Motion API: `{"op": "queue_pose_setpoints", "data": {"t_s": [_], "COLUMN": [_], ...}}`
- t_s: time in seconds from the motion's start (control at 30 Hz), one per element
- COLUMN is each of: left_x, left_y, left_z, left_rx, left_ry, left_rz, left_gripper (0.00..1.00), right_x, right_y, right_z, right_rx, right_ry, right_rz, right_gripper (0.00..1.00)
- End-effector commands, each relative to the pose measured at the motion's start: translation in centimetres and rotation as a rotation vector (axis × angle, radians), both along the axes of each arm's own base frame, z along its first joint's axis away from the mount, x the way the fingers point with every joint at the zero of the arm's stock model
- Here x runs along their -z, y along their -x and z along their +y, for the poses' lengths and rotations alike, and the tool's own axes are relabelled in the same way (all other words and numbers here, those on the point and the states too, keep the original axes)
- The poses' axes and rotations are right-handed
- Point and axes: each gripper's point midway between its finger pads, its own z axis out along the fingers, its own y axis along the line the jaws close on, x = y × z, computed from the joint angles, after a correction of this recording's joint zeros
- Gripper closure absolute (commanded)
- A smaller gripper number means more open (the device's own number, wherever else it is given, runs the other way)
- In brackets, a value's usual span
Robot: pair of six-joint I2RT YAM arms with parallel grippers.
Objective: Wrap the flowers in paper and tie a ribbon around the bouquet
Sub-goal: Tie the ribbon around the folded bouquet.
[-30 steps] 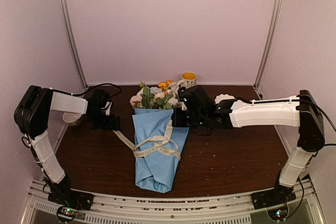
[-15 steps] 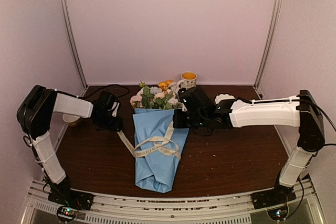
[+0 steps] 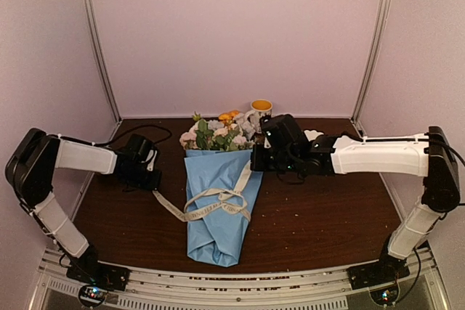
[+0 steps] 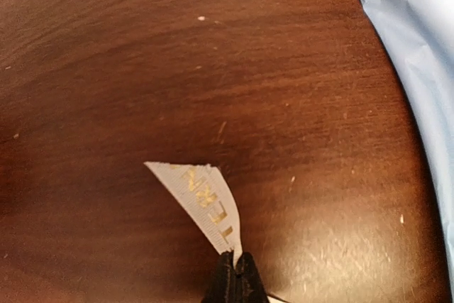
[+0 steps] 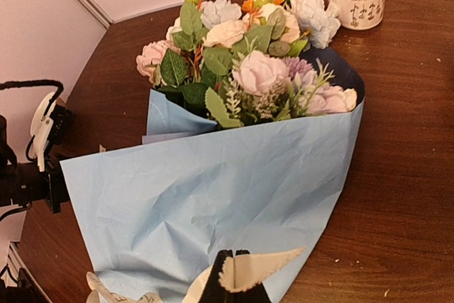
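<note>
Both ends of the ribbon (image 4: 204, 198) are pinched: the left pincer (image 4: 234, 274) is clamped on one, the right pincer (image 5: 235, 276) on the other. Between them the bouquet (image 3: 218, 176) lies on the desk (image 3: 327, 208), flowers (image 3: 216, 136) toward the mug (image 3: 260, 110) at the back.

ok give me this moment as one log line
left gripper: shut on ribbon end | right gripper: shut on other ribbon end | bouquet: wrapped, lying on table | ribbon: looped loosely across bouquet

A patterned white mug (image 3: 260, 112) stands far back on the brown table (image 3: 327, 215).
</note>
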Motion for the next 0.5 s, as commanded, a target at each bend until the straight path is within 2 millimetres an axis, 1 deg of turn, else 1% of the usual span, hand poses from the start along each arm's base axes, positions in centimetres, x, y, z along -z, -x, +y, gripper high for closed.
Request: {"op": "queue_pose_setpoints", "data": {"t_s": [0.0, 0.13, 0.17, 0.23, 0.3, 0.37, 0.47], "left_x": [-2.7, -6.4, -7.4, -9.4, -11.1, -13.0, -15.8], "left_y": [0.1, -0.2, -0.3, -0.7, -0.8, -0.6, -0.2], "left_z": [1.5, 2.7, 2.9, 2.9, 2.5, 2.0, 0.7], "left_rx": [-0.074, -0.122, -0.123, -0.108, -0.095, -0.085, -0.043], "left_ry": [-0.001, -0.001, 0.0, 0.007, 0.033, 0.063, 0.101], "left_rz": [-0.059, -0.162, -0.186, -0.235, -0.274, -0.322, -0.395], "left_gripper": [1.0, 1.0, 1.0, 1.0, 1.0, 1.0, 1.0], "right_x": [-1.4, -0.8, -1.0, -1.6, -2.1, -2.6, -4.6], "right_y": [-0.4, -0.7, -0.8, -1.2, -1.5, -1.7, -1.8], "right_z": [-3.3, -6.4, -6.8, -6.7, -5.4, -3.4, -0.6], "right_rx": [0.069, 0.122, 0.129, 0.12, 0.082, 0.029, -0.038], "right_ry": [0.02, 0.036, 0.033, 0.037, 0.041, 0.044, 0.031], "right_rz": [-0.039, -0.034, -0.043, -0.067, -0.064, -0.067, -0.104], "right_gripper": [1.0, 1.0, 1.0, 1.0, 1.0, 1.0, 1.0]}}
